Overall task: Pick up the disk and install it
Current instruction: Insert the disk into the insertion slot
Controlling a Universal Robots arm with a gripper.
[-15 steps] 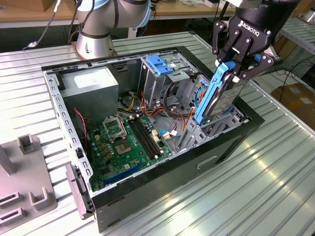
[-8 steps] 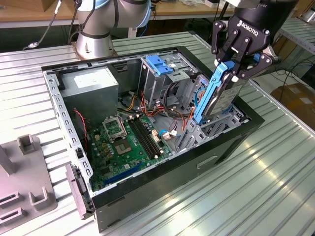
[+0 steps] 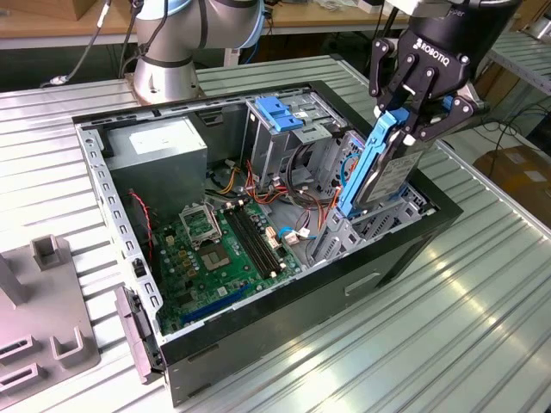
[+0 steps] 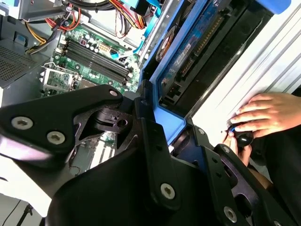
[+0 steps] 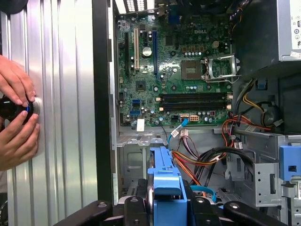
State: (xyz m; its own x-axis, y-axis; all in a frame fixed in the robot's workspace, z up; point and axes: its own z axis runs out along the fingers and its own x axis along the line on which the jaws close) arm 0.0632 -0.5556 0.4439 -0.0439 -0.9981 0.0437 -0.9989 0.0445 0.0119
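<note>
The disk (image 3: 385, 168), a black-and-silver drive in a blue plastic bracket, stands steeply tilted over the drive bay (image 3: 392, 215) at the exterior view's right end of the open computer case (image 3: 284, 310). My gripper (image 3: 411, 122) is shut on its upper end, one finger on each side. The disk's lower end reaches down among the bay's grey rails. In the second wrist view the disk (image 4: 197, 52) runs away from my gripper (image 4: 165, 123). In the first wrist view its blue bracket (image 5: 165, 181) sits between my black fingers (image 5: 134, 209).
Inside the case lie a green motherboard (image 3: 219, 249), a grey power-supply box (image 3: 159, 155), orange and red cables (image 3: 258, 185) and a metal cage with a blue latch (image 3: 277, 112). A person's hands (image 5: 14, 117) hold a black knob on the ribbed table. A grey fixture (image 3: 43, 318) sits at the exterior view's left.
</note>
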